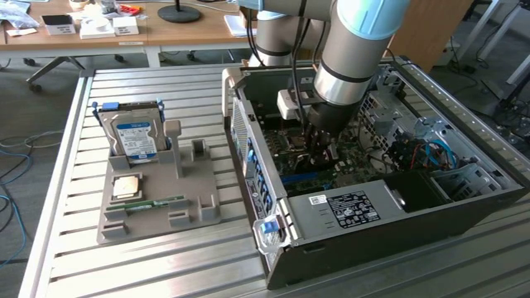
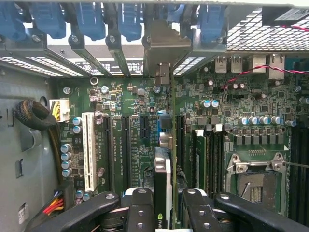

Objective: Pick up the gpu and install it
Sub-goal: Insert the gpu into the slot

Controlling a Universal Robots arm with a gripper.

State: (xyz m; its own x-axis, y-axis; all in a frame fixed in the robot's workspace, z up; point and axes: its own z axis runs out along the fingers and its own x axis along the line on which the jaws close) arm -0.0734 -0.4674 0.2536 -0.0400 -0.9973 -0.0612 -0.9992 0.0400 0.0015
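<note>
- Reaching down into the open computer case (image 1: 373, 245) on the slatted metal table (image 1: 166, 267), the robot arm (image 1: 352, 56) hangs over the motherboard (image 2: 130, 96); I judge the step in hand to be the install, not the pick-up
- grey parts tray (image 1: 157, 217) sits just beside the case on the exterior view's left; it carries the blue-labelled hard drive (image 1: 136, 139), a processor (image 1: 126, 186) and a RAM stick (image 1: 157, 203)
- gpu (image 2: 164, 164) is inside the case, standing on edge above the board; it runs from the gripper toward the case's rear wall, between the black expansion slots and the memory slots
- gripper (image 2: 166, 198) is drawn in narrow, clamped on the gpu; one of the black fingers (image 2: 140, 208) presses each face of the card
- silvery end bracket (image 2: 161, 48) meets the rear slot openings, in line with the blue retaining clips (image 2: 130, 19)
- blue slot (image 2: 159, 128) shows right alongside the card's lower edge; I cannot tell if the edge connector is fully home
- my judgement: seating calls for the card kept upright and parallel to the slot, the bracket clear of the rear frame, and a straight even push
</note>
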